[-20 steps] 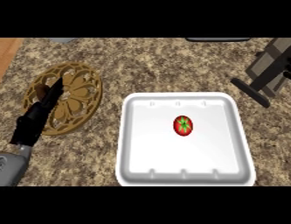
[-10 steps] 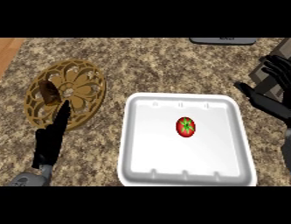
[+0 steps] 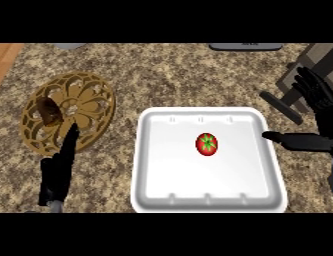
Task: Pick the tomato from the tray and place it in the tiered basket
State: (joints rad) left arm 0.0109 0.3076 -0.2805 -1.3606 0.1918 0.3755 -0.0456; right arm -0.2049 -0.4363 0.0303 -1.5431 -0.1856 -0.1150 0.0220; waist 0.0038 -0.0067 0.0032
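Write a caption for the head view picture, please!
Red tomato on a white tray, open right hand beside it, basket left.

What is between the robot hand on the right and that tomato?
Only the tray's raised rim lies between the right robot hand, open beside the tray, and the tomato. Nothing else shows there.

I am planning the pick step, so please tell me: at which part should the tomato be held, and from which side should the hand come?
Grip the tomato across its round red sides, below the green stem top. It lies alone near the middle of the white tray, with nothing touching it, so coming from above is probably best. The open right hand is beside the tray's right rim and is the nearer one.
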